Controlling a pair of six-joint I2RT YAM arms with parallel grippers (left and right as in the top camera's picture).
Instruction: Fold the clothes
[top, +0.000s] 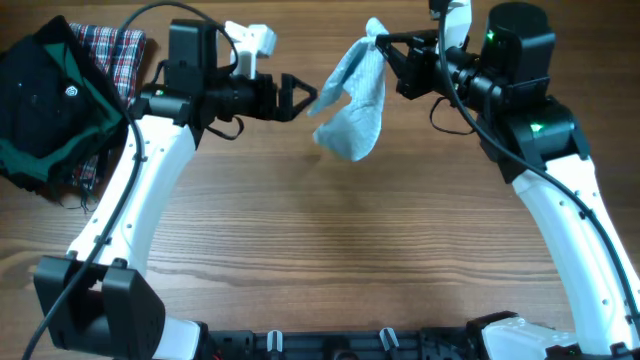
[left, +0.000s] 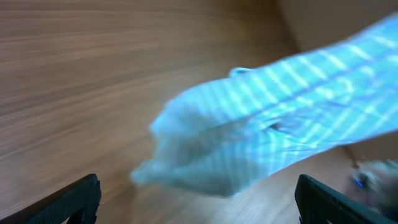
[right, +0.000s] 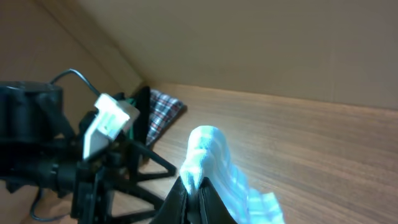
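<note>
Wooden table (top: 300, 270), warm brown grain, with both arms reaching toward the far side of it. The right gripper (top: 383, 42) is clamped shut on the top corner of the little pale-blue striped garment (top: 352, 100). So the garment hangs off it in the air above the far middle of the table, drooping down and a bit to the left in the overhead view. The bottom edge doesn't touch the wood, it floats well over it. From the right wrist camera you can see the cloth bunched up right between the dark fingers (right: 177, 205), pinched tight.

The left gripper (top: 303, 97) has its jaws spread wide with nothing in them. It points straight at the garment, tips just beside its left edge. In the left wrist view the cloth fills the middle of the shot, pretty blurry, with the two black fingertips (left: 71, 199) out at the bottom corners on either side.

At the far left corner a black-and-green heap (top: 45, 100) lies partly on top of a red plaid cloth (top: 122, 48), well apart from the blue one.
</note>
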